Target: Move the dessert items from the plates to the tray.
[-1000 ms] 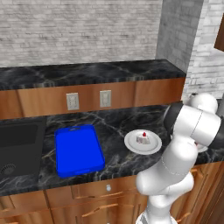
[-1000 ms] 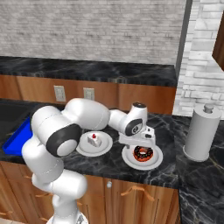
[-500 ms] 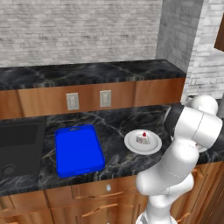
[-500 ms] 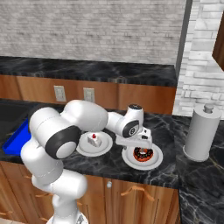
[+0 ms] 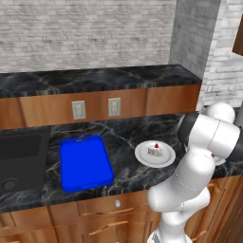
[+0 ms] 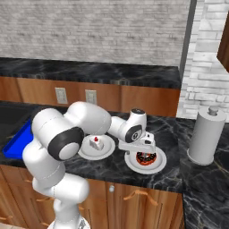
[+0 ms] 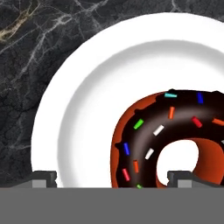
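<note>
Right now the gripper (image 7: pixel 111 177) hangs low with jaws spread; the donut (image 7: pixel 168 140) on its plate (image 7: pixel 83 100) sits off-centre toward one fingertip, so closing could shove it aside.

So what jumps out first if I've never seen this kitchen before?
The bright blue rectangular tray on the dark marble counter beside the sink. Then the white robot arm, its gripper low over a chocolate ring donut with coloured sprinkles on a round white plate. A small cherry-topped white cake piece sits on the neighbouring plate.
</note>
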Available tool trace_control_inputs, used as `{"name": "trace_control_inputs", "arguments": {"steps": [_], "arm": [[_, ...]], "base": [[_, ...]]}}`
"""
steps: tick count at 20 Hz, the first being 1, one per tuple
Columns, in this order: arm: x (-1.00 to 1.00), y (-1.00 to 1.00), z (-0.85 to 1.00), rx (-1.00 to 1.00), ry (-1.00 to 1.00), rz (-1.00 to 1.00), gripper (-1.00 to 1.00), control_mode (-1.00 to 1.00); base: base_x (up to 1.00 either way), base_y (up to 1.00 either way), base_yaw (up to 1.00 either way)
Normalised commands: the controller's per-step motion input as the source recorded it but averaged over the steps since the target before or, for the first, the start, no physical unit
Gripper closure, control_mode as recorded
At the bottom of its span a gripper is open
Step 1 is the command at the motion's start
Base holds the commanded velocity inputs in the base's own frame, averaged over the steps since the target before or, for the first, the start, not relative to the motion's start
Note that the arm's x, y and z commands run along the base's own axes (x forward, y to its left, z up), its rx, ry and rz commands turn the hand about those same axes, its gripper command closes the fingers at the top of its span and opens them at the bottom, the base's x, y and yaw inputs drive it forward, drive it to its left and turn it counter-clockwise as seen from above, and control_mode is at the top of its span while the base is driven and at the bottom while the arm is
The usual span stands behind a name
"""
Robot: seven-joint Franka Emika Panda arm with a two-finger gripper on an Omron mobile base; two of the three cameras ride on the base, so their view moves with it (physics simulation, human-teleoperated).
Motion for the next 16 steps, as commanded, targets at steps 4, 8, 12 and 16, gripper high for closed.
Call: {"name": "trace_control_inputs", "arguments": {"steps": [4,8,12,16], "arm": [[0.08,0.0,-0.03,0.0,0.01,0.0,-1.0,-1.0],[0.19,-0.03,0.0,0.0,0.0,0.0,-1.0,-1.0],[0.18,-0.06,-0.03,0.0,0.0,0.0,-1.0,-1.0],[0.1,-0.17,-0.1,0.0,0.0,0.0,-1.0,-1.0]], "base": [[0.0,0.0,0.0],[0.0,0.0,0.0],[0.0,0.0,0.0],[0.0,0.0,0.0]]}}
